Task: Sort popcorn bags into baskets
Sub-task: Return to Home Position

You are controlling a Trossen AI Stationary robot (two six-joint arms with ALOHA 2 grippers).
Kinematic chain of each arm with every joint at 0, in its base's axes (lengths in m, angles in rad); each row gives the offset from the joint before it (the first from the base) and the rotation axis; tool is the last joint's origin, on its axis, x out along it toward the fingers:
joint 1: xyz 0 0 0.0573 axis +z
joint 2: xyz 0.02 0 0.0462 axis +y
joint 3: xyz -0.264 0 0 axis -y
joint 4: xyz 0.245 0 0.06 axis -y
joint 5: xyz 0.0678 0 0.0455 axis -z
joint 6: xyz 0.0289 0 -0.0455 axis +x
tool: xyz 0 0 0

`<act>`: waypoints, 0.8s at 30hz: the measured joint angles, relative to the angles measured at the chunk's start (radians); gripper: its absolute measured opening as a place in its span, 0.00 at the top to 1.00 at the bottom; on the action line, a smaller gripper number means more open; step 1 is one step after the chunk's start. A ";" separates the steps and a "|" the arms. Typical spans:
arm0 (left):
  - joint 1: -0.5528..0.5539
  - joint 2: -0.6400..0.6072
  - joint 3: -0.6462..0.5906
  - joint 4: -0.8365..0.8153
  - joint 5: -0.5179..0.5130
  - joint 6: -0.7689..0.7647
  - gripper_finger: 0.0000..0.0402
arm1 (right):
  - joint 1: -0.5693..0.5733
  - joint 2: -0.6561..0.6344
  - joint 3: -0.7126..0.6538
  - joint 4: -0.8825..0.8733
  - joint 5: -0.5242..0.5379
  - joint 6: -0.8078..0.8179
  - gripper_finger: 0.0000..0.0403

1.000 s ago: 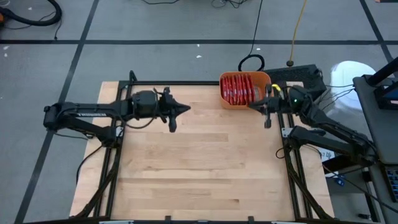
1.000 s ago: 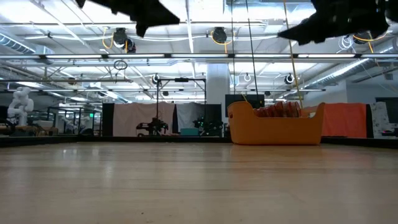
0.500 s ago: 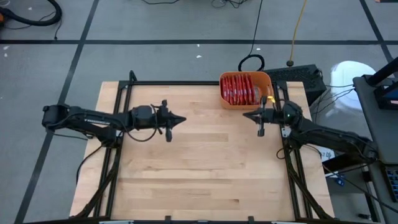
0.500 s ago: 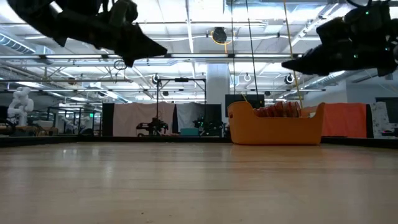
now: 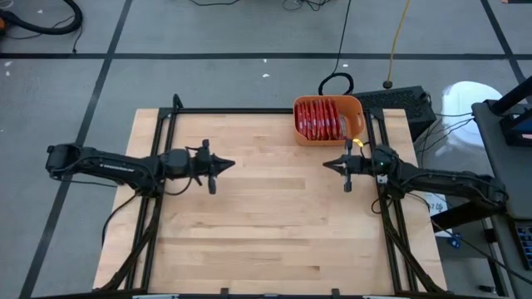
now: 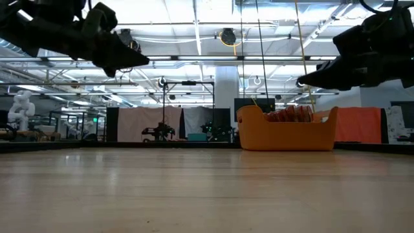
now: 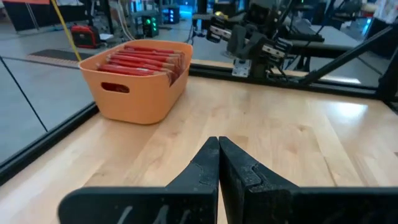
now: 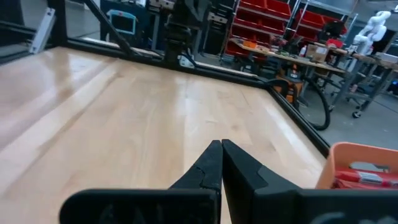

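Observation:
Several red popcorn bags stand on edge, packed side by side, inside the orange basket at the table's far right; their tops show above its rim in the low view and the left wrist view. My left gripper hovers shut over the table's left half, pointing right, fingertips together in its wrist view. My right gripper hovers shut near the right edge, just nearer than the basket, pointing left, fingertips together. Neither holds anything.
The bare wooden tabletop stretches between and in front of both grippers. Black frame rails run along the left and right sides. Cables and a black box lie beyond the far right corner.
Both arms drew back and came toward the near edge: the left gripper moved left and nearer, the right gripper moved away from the basket toward the near side. In the low view both dropped lower. The bags and basket stayed put.

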 joint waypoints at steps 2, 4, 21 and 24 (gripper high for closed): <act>0.000 -0.037 -0.020 0.000 -0.001 -0.003 1.00 | 0.028 -0.008 0.000 0.000 0.028 0.016 1.00; 0.000 -0.074 -0.041 0.000 -0.002 -0.002 1.00 | 0.060 -0.018 0.000 -0.005 0.066 0.020 1.00; -0.026 -0.345 -0.254 -0.001 -0.005 -0.027 1.00 | 0.264 -0.184 0.000 -0.135 0.196 0.053 1.00; -0.040 -0.388 -0.283 -0.007 -0.017 -0.029 1.00 | 0.279 -0.216 0.000 -0.136 0.236 0.051 1.00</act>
